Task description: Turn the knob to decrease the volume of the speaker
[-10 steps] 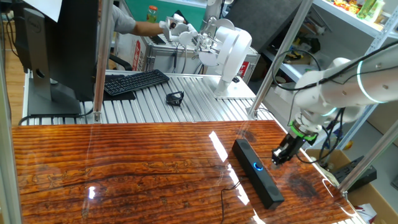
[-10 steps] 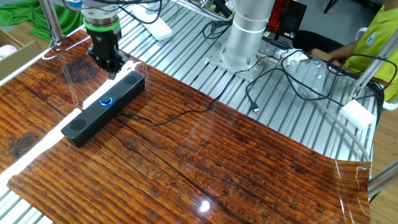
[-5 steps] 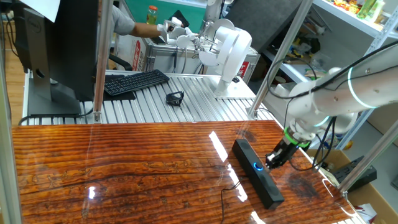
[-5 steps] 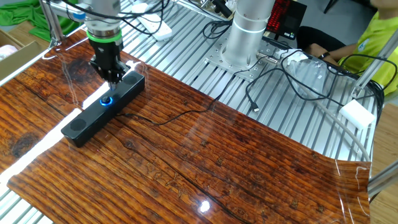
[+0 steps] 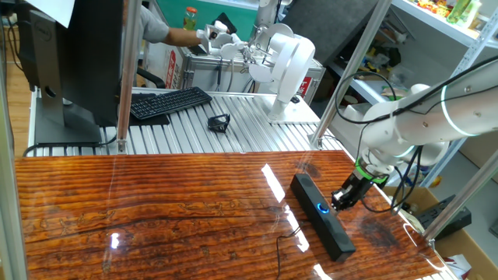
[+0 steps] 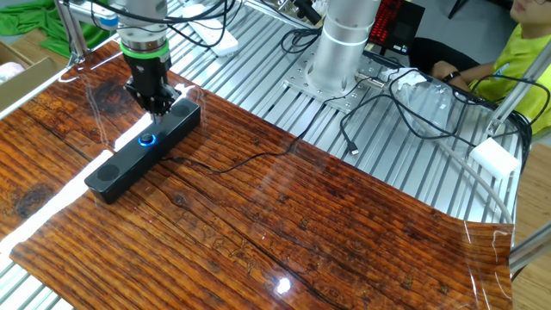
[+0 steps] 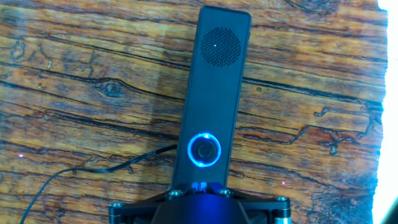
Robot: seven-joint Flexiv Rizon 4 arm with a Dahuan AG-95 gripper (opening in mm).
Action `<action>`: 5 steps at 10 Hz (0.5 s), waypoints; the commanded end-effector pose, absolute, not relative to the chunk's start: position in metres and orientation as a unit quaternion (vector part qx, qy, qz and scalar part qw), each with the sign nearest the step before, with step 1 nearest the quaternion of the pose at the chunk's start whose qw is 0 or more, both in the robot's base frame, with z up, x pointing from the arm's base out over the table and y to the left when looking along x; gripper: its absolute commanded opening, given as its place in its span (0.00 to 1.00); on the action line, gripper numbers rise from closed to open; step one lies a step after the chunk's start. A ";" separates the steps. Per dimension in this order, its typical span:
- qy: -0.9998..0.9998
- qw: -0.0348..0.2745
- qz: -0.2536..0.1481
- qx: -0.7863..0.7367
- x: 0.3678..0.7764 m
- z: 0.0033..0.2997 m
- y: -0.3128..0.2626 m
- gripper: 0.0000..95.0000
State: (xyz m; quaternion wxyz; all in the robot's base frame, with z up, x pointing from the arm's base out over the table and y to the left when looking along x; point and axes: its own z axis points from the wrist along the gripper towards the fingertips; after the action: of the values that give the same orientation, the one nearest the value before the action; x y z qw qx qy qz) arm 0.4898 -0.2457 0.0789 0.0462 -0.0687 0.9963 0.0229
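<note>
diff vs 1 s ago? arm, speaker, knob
The two-finger gripper has come down a little over the long slim black speaker bar, short of the small round blue-ringed knob; most of that came in the first half second. Nothing has been gripped. The speaker, its thin black cable and the wooden table are unchanged.
</note>
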 end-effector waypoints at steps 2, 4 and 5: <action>0.996 0.043 0.023 -0.071 0.489 0.080 -0.245 0.00; 0.996 0.044 0.022 -0.067 0.489 0.080 -0.245 0.00; 0.997 0.044 0.023 -0.066 0.489 0.080 -0.245 0.00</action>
State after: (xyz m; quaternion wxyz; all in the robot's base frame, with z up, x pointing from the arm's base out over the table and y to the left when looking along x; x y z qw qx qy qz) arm 0.4899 -0.2449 0.0798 0.0450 -0.0658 0.9966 0.0230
